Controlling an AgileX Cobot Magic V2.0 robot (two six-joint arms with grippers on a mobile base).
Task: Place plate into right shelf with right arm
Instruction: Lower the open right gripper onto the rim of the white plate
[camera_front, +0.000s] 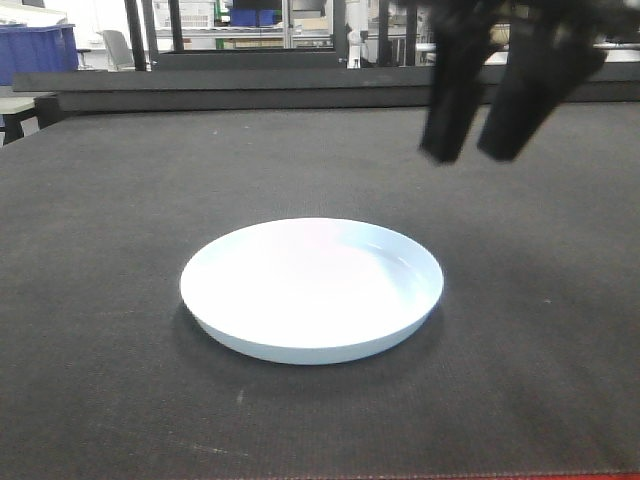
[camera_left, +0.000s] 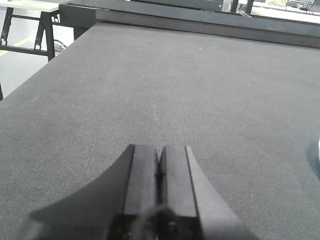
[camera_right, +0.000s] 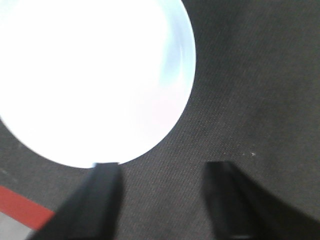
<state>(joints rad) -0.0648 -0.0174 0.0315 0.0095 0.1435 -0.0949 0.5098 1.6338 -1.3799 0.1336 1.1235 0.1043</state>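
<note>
A white round plate lies flat on the dark grey table mat, near the front middle. My right gripper hangs open in the air above the mat, behind and to the right of the plate, with nothing between its fingers. From the right wrist the plate fills the upper left, and the right gripper is just off its rim, the left fingertip at the plate's edge. The left gripper is shut and empty, in the air over bare mat. The right shelf is out of view.
A raised black ledge runs along the mat's far edge. Blue bins and racks stand far behind. A red strip marks the mat's near edge. The mat's left edge drops to the floor.
</note>
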